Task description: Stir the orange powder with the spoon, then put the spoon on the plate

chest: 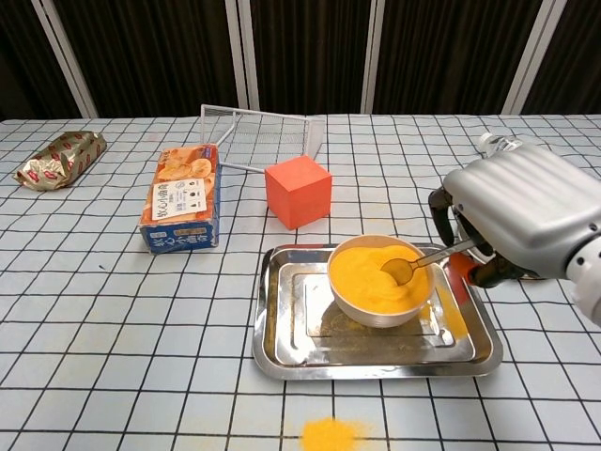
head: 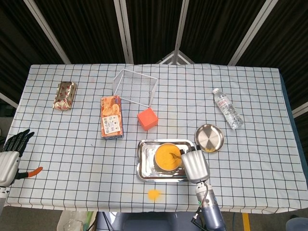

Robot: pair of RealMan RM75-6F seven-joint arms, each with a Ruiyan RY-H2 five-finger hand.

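Tray point(chest: 282, 352): polished metal, mirror-bright, dusted with powder.
Spoon point(chest: 413, 265): shiny metal.
Bowl point(chest: 362, 308): smooth, pale, glossy-looking rim.
Powder point(chest: 366, 272): fine, matt orange.
Plate point(head: 209, 137): smooth metal with a soft sheen.
Right hand point(chest: 526, 211): silver shell, brushed satin look, with dark fingers.
Left hand point(head: 14, 144): black, matt fingers.
Tablecloth point(chest: 94, 310): matt checked cloth.
Box point(chest: 183, 197): printed card, slight gloss.
Cube point(chest: 298, 191): matt orange-red.
Bottle point(head: 228, 109): clear plastic.
Packet point(head: 65, 95): crinkled glossy foil.
Frame point(head: 135, 86): thin white wire.
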